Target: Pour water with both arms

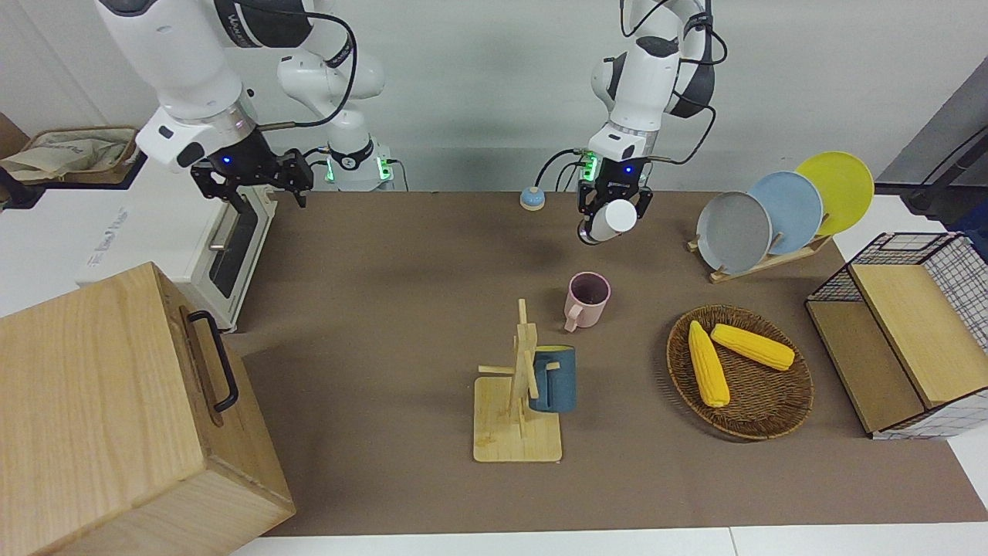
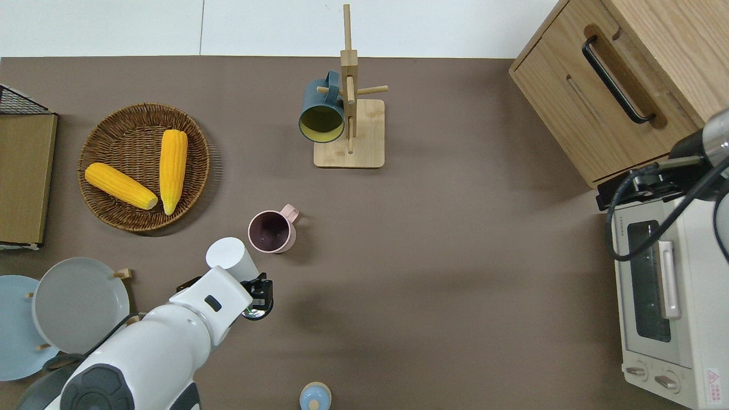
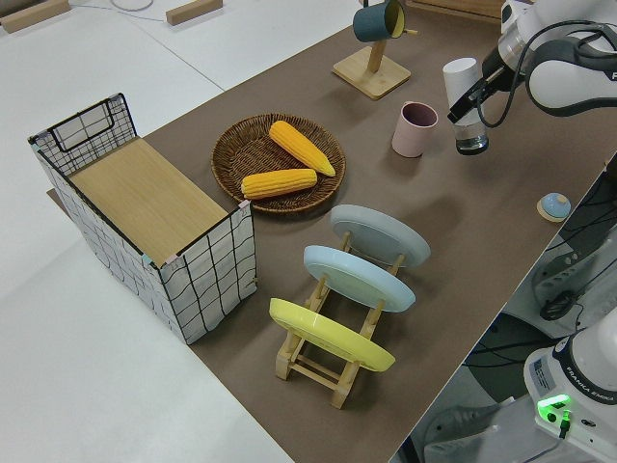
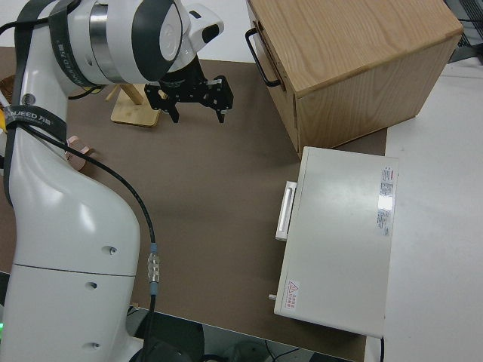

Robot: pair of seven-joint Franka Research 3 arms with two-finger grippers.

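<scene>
My left gripper [image 1: 610,202] is shut on a white bottle [image 1: 617,217] with a silvery end, held tilted in the air. In the overhead view the left gripper [image 2: 257,291] and the bottle [image 2: 229,255] are over bare table right beside the pink mug [image 2: 272,231]. The mug [image 1: 588,297] stands upright and open on the brown mat. The left side view shows the bottle [image 3: 462,85] next to the mug [image 3: 415,128]. My right gripper [image 1: 251,184] is open and empty, up over the toaster oven's edge [image 2: 632,191]; it also shows in the right side view [image 4: 192,98].
A wooden mug tree [image 1: 519,401] holds a blue mug [image 1: 553,378]. A wicker basket [image 1: 742,425] holds two corn cobs. A plate rack [image 1: 760,262], a wire crate [image 1: 911,340], a wooden cabinet [image 1: 116,417], a toaster oven [image 1: 224,232] and a small blue knob [image 1: 531,198] stand around.
</scene>
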